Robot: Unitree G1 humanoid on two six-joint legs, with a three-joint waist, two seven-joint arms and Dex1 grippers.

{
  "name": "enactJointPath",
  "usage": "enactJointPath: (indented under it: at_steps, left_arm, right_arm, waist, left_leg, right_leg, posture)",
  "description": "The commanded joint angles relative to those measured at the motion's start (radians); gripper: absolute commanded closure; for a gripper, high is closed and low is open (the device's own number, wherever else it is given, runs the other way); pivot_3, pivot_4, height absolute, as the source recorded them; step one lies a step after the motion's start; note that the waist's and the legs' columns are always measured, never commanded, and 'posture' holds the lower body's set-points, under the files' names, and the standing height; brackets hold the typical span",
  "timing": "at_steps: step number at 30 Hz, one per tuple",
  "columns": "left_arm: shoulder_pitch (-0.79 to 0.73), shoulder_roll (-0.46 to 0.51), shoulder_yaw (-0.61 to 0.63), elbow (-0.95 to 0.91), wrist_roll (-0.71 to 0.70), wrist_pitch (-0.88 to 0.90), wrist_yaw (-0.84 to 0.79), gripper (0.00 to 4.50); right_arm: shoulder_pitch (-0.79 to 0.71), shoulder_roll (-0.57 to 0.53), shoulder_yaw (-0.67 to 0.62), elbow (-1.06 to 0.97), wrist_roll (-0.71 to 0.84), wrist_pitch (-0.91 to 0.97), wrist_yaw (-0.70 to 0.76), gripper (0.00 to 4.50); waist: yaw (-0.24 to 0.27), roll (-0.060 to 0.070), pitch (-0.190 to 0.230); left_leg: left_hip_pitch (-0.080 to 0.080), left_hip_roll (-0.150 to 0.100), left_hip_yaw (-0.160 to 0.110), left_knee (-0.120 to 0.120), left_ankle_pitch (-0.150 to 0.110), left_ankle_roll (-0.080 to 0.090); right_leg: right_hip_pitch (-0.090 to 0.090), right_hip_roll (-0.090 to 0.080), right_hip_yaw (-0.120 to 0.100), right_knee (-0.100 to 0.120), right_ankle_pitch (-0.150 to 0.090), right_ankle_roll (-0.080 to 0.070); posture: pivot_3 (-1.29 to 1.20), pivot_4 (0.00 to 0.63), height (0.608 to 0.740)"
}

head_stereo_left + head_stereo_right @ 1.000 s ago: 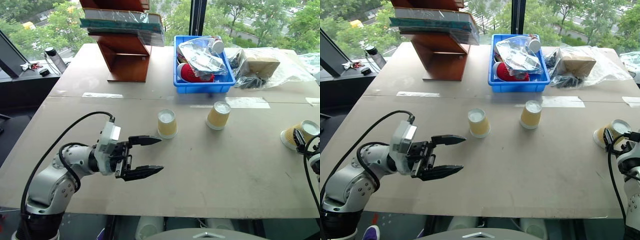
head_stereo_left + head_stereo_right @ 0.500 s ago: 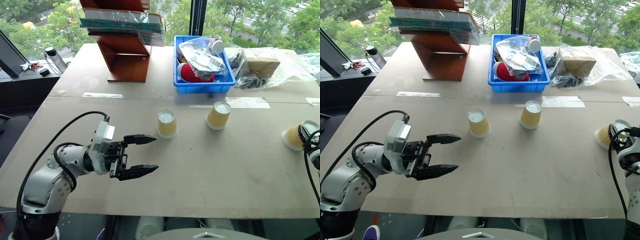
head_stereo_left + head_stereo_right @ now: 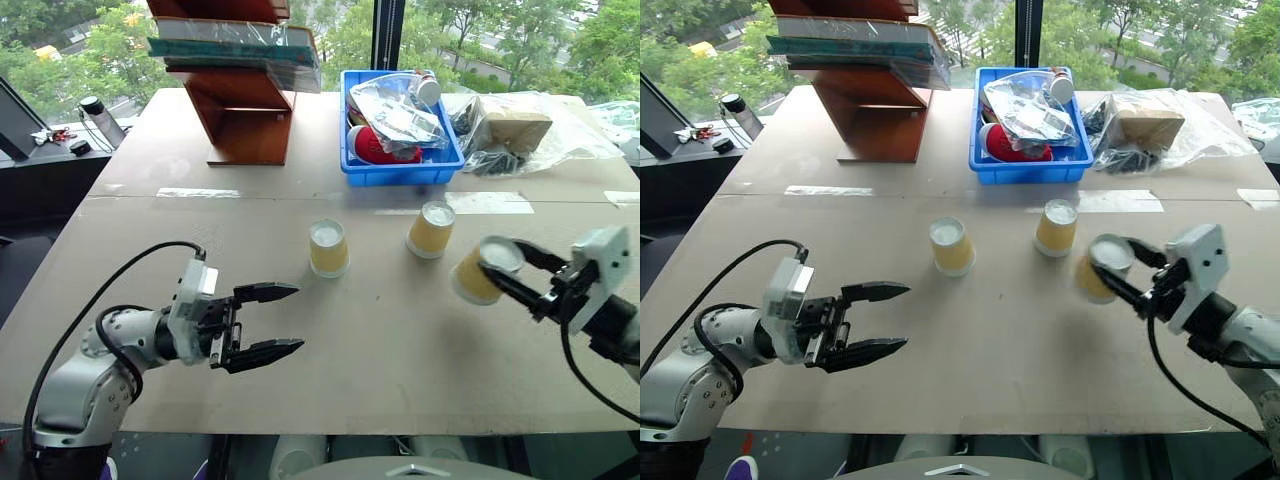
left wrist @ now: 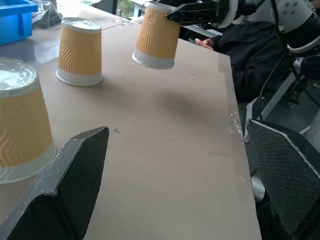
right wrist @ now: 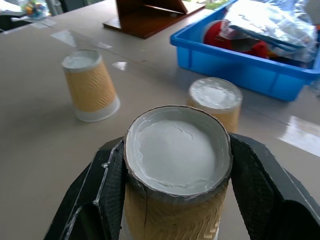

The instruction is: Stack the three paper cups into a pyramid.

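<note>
Two paper cups stand upside down on the brown table: one (image 3: 329,248) near the middle, another (image 3: 431,229) to its right. The third paper cup (image 3: 476,272) hangs upside down a little above the table, just right of that second cup, and my right gripper (image 3: 487,262) is shut on its ribbed side. In the right wrist view this cup (image 5: 177,150) sits between both fingers. My left gripper (image 3: 298,317) stands open and level, nothing in it, in front of and left of the first cup (image 4: 22,125).
A blue bin (image 3: 400,175) of bagged items stands behind the cups. A wooden rack (image 3: 245,110) is at the back left, a plastic bag with a box (image 3: 520,130) at the back right. A person in dark clothing (image 4: 235,45) sits past the table's right edge.
My right gripper has shut on the cup at the table's right edge, lifted it and carried it left toward the other two. The left gripper has drawn back slightly left, still open.
</note>
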Motion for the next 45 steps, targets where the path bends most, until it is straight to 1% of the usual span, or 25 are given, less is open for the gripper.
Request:
enactJointPath:
  at_steps: [1, 5, 7, 11, 14, 20, 22, 27, 29, 32, 36, 45]
  left_arm:
    - [0.025, -0.012, 0.039, -0.013, -0.055, -0.010, -0.020, 0.00]
    - [0.046, 0.023, 0.070, 0.029, -0.068, -0.008, -0.079, 0.00]
    - [0.070, 0.050, 0.090, 0.056, -0.062, -0.017, -0.130, 0.00]
    - [0.082, 0.070, 0.109, 0.093, -0.051, -0.027, -0.161, 0.00]
    - [0.096, 0.077, 0.123, 0.081, -0.062, -0.015, -0.159, 0.00]
    - [0.121, 0.079, 0.147, 0.048, -0.075, 0.001, -0.149, 0.00]
    - [0.127, 0.078, 0.152, 0.038, -0.076, 0.004, -0.144, 0.00]
    - [0.140, 0.074, 0.158, 0.018, -0.084, 0.011, -0.129, 0.00]
    - [0.143, 0.071, 0.156, 0.011, -0.088, 0.015, -0.123, 0.00]
    - [0.143, 0.069, 0.148, 0.006, -0.089, 0.018, -0.120, 0.00]
    - [0.118, 0.072, 0.138, 0.015, -0.090, 0.026, -0.116, 0.00]
    - [0.119, 0.071, 0.138, 0.003, -0.092, 0.042, -0.114, 0.00]
  right_arm:
    - [-0.100, -0.012, 0.153, -0.058, -0.049, -0.011, 0.016, 2.12]
    - [-0.214, 0.032, 0.264, -0.007, -0.088, -0.032, 0.017, 2.12]
    - [-0.259, 0.045, 0.336, 0.043, -0.153, -0.080, 0.058, 2.12]
    - [-0.298, 0.073, 0.466, 0.158, -0.275, -0.193, 0.138, 2.12]
    - [-0.313, 0.107, 0.513, 0.222, -0.319, -0.252, 0.177, 2.12]
    - [-0.318, 0.134, 0.528, 0.273, -0.354, -0.298, 0.229, 2.12]
    - [-0.305, 0.129, 0.505, 0.272, -0.353, -0.300, 0.233, 2.12]
    - [-0.226, 0.082, 0.395, 0.244, -0.336, -0.299, 0.237, 2.12]
    - [-0.203, 0.077, 0.376, 0.238, -0.330, -0.301, 0.239, 2.12]
    - [-0.217, 0.095, 0.410, 0.240, -0.350, -0.310, 0.244, 2.12]
    - [-0.292, 0.150, 0.494, 0.267, -0.382, -0.314, 0.254, 2.12]
    - [-0.410, 0.212, 0.612, 0.362, -0.438, -0.326, 0.315, 2.12]
  waist:
    - [-0.002, -0.001, 0.000]
    - [-0.004, -0.003, 0.001]
    - [-0.004, -0.003, 0.001]
    - [-0.003, -0.003, 0.001]
    - [-0.002, -0.003, 0.001]
    - [-0.004, -0.003, 0.001]
    - [-0.004, -0.003, 0.001]
    - [0.000, -0.004, 0.001]
    - [-0.003, -0.004, 0.001]
    - [-0.007, -0.004, 0.001]
    - [-0.008, -0.004, 0.001]
    - [-0.005, -0.004, 0.001]
  left_leg:
    - [0.000, 0.000, 0.000, 0.000, 0.000, 0.000]
    - [0.000, -0.001, 0.000, 0.000, 0.000, 0.000]
    - [-0.001, -0.001, 0.000, 0.000, 0.000, 0.000]
    - [-0.002, -0.001, 0.000, 0.000, 0.000, 0.000]
    - [-0.003, -0.001, 0.000, 0.000, 0.000, 0.000]
    - [-0.003, 0.000, -0.001, 0.000, 0.000, 0.000]
    - [-0.003, 0.001, 0.000, 0.000, 0.000, 0.000]
    - [-0.003, 0.001, 0.000, 0.000, 0.000, 0.000]
    - [-0.002, 0.001, 0.000, 0.000, 0.000, 0.000]
    - [-0.002, 0.001, 0.000, 0.000, 0.000, 0.000]
    - [0.000, 0.000, 0.001, 0.000, 0.000, 0.000]
    - [0.000, 0.000, 0.000, 0.001, 0.000, 0.000]
  right_leg:
    - [0.000, 0.000, 0.001, 0.000, 0.000, 0.000]
    - [0.000, 0.000, 0.001, 0.000, 0.000, 0.000]
    - [-0.002, 0.000, 0.001, 0.000, 0.000, 0.000]
    - [-0.003, 0.000, 0.000, 0.000, 0.000, 0.000]
    - [-0.003, 0.000, 0.000, 0.000, 0.000, 0.000]
    - [-0.003, 0.000, 0.000, 0.000, 0.000, 0.000]
    - [-0.003, 0.000, 0.000, 0.000, 0.000, 0.000]
    - [-0.003, -0.001, 0.000, 0.001, 0.000, 0.000]
    - [-0.003, -0.001, 0.000, 0.001, 0.000, 0.000]
    - [-0.003, -0.001, 0.000, 0.002, 0.000, 0.000]
    - [-0.003, 0.000, 0.002, 0.006, 0.000, 0.000]
    - [-0.003, 0.000, 0.001, 0.007, 0.000, -0.001]
  posture:
    - [0.00, 0.150, 0.740]
    - [0.00, 0.150, 0.740]
    - [0.00, 0.150, 0.740]
    - [0.00, 0.150, 0.740]
    - [0.00, 0.150, 0.740]
    - [0.00, 0.150, 0.740]
    - [0.00, 0.150, 0.740]
    - [0.00, 0.150, 0.740]
    - [0.00, 0.150, 0.740]
    - [0.00, 0.150, 0.740]
    - [0.00, 0.150, 0.740]
    - [0.00, 0.150, 0.740]
